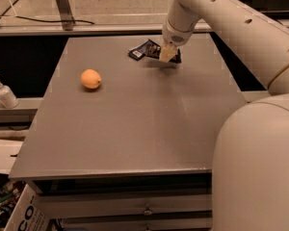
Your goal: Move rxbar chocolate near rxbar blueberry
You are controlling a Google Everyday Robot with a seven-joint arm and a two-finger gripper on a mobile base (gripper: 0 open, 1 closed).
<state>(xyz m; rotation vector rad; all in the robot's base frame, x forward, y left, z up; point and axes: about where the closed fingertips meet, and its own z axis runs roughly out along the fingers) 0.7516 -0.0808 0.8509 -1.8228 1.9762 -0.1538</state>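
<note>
The rxbar blueberry [138, 51] is a short dark blue wrapper with a white patch, lying at the far middle of the grey table [135, 129]. My gripper [167, 54] reaches down from the upper right, just right of it. It is shut on the rxbar chocolate [177, 58], a dark wrapper that sticks out on both sides of the pale fingers. The gripper hides only the middle of that bar. The bar's left end lies next to the blueberry bar, and I cannot tell whether they touch.
An orange [91, 79] sits on the left half of the table. A white pump bottle [4, 93] stands on a ledge off the table's left edge. My white arm and body fill the right side of the view.
</note>
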